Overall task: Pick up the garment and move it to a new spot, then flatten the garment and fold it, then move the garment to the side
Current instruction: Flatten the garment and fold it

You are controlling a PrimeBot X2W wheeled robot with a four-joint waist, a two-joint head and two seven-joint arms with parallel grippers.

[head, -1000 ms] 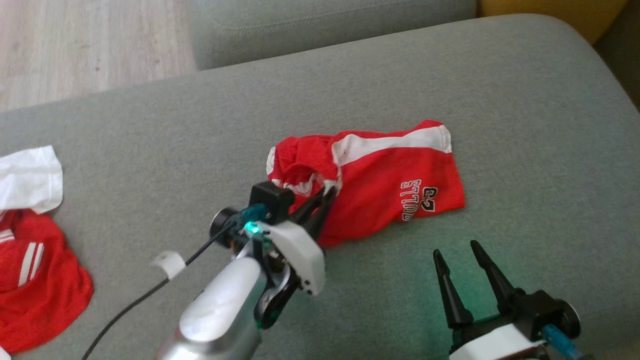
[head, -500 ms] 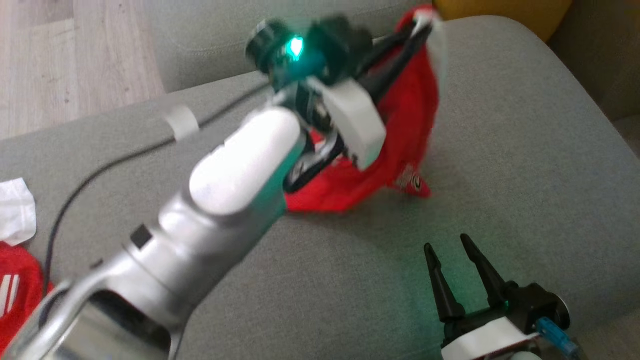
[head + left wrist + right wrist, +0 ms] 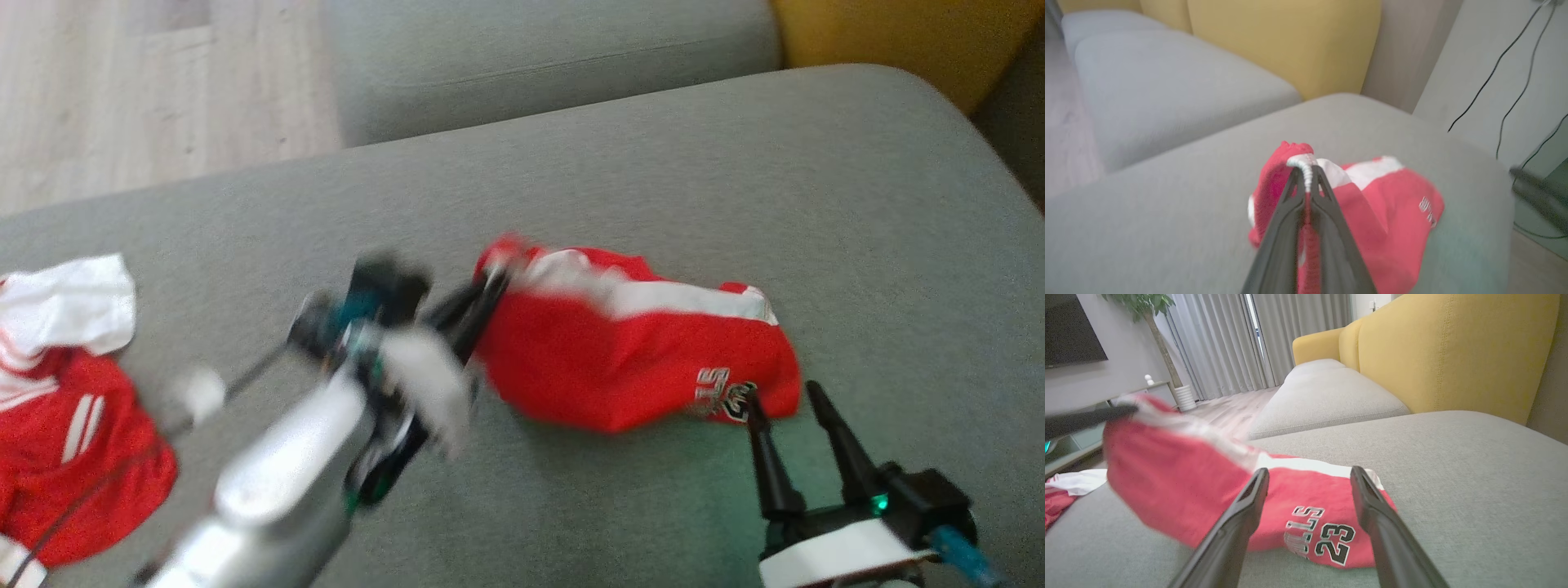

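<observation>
Garment [image 3: 620,359]: red shorts on grey sofa cushion [image 3: 816,180], left end lifted, waistband clamped in left gripper [image 3: 1307,169]. Right gripper [image 3: 781,394] fingers apart, empty, just beside printed corner. Right wrist view reads "23"; head view blurs it.

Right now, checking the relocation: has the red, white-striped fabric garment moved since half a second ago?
Yes. The red garment, then hoisted near the grey sofa cushion's far edge, has dropped to its middle, left gripper shut on it.
</observation>
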